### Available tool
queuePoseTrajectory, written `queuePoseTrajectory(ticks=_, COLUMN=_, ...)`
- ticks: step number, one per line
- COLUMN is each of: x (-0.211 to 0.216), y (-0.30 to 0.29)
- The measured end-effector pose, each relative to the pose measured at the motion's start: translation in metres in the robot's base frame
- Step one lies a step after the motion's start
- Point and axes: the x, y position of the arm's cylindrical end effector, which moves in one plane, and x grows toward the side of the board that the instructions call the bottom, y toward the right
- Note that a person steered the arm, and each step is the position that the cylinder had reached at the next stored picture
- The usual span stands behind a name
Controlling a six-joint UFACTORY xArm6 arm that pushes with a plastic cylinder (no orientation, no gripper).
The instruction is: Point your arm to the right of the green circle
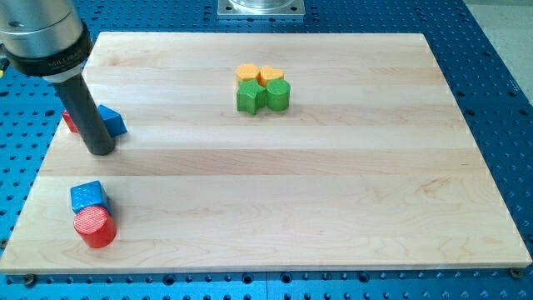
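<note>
The green circle [278, 95] stands near the board's top middle, touching a green star-shaped block [249, 97] on its left. An orange hexagon [247, 73] and a yellow heart [270, 77] sit just behind them. My rod comes down from the view's upper left, and my tip [101, 150] rests on the board far to the left of the green circle. The tip is right beside a blue triangle-like block [111, 122] and a red block [69, 121] that the rod mostly hides.
A blue cube [87, 197] and a red cylinder [94, 227] touch each other at the board's lower left. The wooden board [333, 200] lies on a blue perforated table. A metal mount shows at the view's top middle.
</note>
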Motion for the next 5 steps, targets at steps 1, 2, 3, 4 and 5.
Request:
queuePoseTrajectory(ticks=1, x=-0.001, y=0.000)
queuePoseTrajectory(ticks=2, x=0.005, y=0.002)
queuePoseTrajectory(ticks=3, x=0.021, y=0.068)
queuePoseTrajectory(ticks=4, x=0.018, y=0.178)
queuePoseTrajectory(ticks=5, x=-0.007, y=0.296)
